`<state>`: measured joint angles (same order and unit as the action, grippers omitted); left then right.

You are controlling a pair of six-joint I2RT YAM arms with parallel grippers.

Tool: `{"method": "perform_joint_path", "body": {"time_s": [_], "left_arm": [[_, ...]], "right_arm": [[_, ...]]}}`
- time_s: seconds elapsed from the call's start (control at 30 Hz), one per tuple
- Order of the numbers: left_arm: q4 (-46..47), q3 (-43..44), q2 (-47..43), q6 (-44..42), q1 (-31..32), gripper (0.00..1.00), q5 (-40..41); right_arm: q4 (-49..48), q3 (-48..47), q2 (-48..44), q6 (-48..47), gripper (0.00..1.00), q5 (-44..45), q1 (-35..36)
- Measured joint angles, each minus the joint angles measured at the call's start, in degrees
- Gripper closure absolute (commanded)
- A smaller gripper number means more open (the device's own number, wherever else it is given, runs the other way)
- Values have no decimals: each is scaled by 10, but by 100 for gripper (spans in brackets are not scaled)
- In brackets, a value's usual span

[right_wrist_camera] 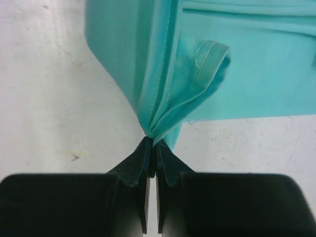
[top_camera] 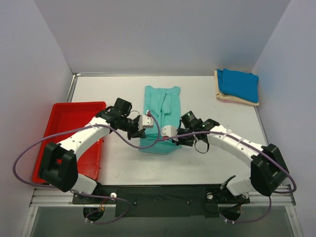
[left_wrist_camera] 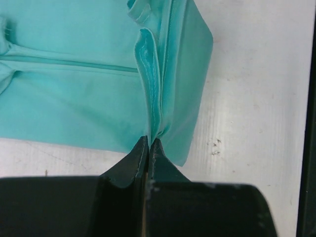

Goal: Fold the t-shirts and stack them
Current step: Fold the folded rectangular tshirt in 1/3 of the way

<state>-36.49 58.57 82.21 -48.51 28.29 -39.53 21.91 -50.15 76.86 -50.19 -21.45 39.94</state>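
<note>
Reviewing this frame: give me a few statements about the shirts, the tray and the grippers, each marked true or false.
1. The left gripper and the right gripper each pinch the teal shirt. True.
2. The blue shirt lies under the cream shirt. False: the blue one lies on top of the cream one.
3. The red tray sits on the left arm's side of the table. True.
4. The teal shirt lies in the red tray. False: it lies on the table, between the two arms.
</note>
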Motion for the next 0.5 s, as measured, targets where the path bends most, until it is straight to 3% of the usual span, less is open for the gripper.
{"method": "perform_joint_path", "body": {"time_s": [0.27,0.5], "left_arm": [[12,79,86,28,-34,100,10],[34,137,133,46,-54,100,23]], "right_arm": [[-9,-106,132,-2,100,22,-61],[38,-200,156,18,100,31,-86]]}}
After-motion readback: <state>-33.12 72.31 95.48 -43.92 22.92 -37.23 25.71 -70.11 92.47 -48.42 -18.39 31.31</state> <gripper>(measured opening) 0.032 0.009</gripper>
